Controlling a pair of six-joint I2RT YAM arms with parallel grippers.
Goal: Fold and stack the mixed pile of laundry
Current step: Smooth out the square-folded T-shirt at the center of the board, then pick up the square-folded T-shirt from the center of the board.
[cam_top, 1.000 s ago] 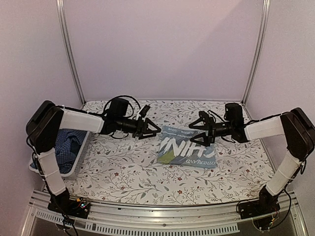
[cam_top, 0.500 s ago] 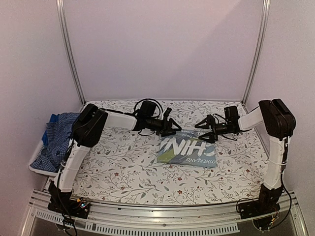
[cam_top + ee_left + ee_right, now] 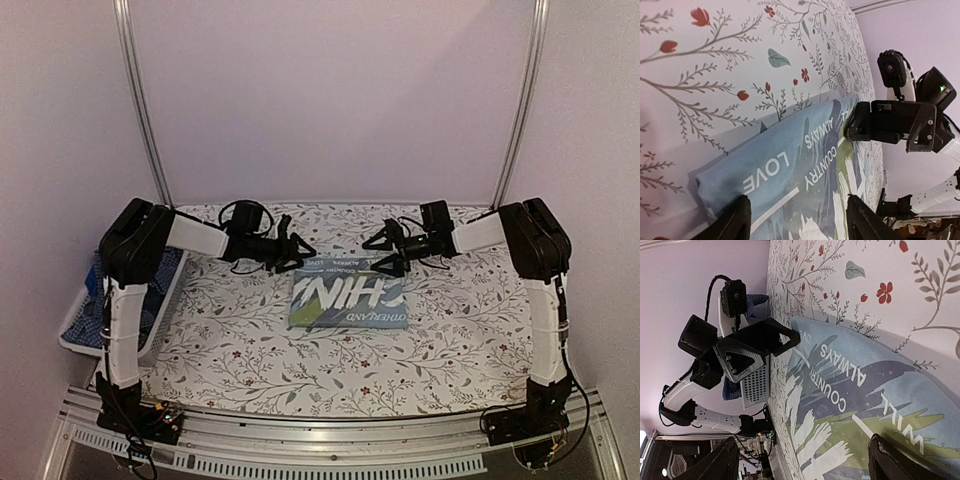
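Folded light-blue shirt (image 3: 350, 302) mid-worktop (image 3: 240, 345), long axis 9-to-3. Left gripper (image 3: 303, 255) at its 11 o'clock corner, right gripper (image 3: 376, 257) at 1 o'clock. Both wide, empty, equally near. Checked shirt (image 3: 88, 312) in basket (image 3: 72, 344), 9 o'clock.

folded light-blue shirt (image 3: 799, 167) print in white capitals, LOVE, COUNTRY, ALWAYS in left wrist view, WILL, COUNTRY, ALWAYS in right wrist view, big upside-down CHIN in top view, small line below it reads OTHERLAND
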